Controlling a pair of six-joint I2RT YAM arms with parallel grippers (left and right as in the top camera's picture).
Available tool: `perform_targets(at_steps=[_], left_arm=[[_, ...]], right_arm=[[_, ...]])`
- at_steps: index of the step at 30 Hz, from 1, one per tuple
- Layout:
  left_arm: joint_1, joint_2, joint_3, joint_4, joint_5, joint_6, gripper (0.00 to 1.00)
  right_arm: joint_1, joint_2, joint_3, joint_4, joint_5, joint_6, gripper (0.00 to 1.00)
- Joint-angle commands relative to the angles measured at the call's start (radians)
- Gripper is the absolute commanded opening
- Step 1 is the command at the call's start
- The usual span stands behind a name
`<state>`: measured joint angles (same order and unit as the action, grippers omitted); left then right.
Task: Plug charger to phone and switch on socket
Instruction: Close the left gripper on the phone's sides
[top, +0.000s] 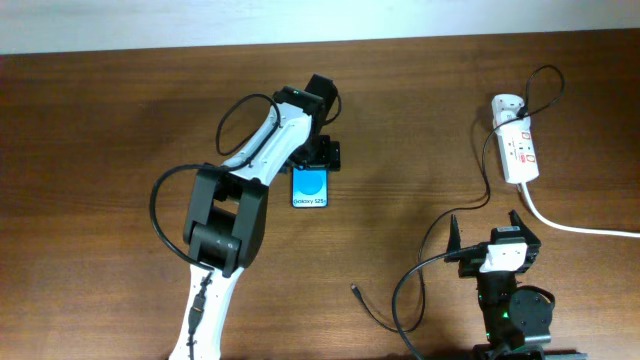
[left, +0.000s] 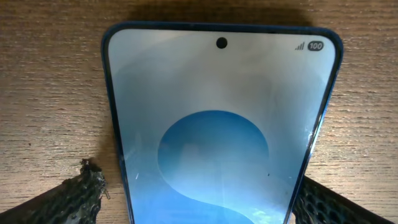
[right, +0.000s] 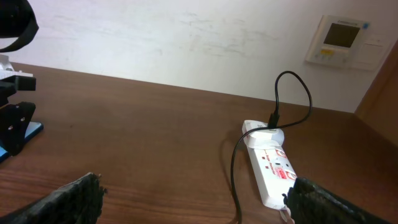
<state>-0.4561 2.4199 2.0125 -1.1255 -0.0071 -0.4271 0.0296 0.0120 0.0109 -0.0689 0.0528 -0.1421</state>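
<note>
Brown wooden table carries the phone near centre, screen up. The left gripper straddles its 12 o'clock end, fingers released. The right gripper at 5 o'clock gapes wide. The charger tip lies at 6 o'clock, the socket at 2 o'clock.

Items on view: one worktop; two arms, each bearing one pincer, the left pincer and the right pincer; one phone at the left pincer; one socket and one charger beyond the right pincer.
</note>
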Motion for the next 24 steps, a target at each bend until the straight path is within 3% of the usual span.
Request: perform_targets(at_steps=[1, 24], left_arm=[[-0.008, 0.073, -0.019, -0.009, 0.053, 0.008, 0.99], [-0.031, 0.073, -0.019, -0.012, 0.089, -0.021, 0.99]], right_arm=[[0.002, -0.006, -0.005, -0.007, 0.011, -0.004, 0.98], [0.002, -0.006, -0.005, -0.007, 0.011, -0.004, 0.98]])
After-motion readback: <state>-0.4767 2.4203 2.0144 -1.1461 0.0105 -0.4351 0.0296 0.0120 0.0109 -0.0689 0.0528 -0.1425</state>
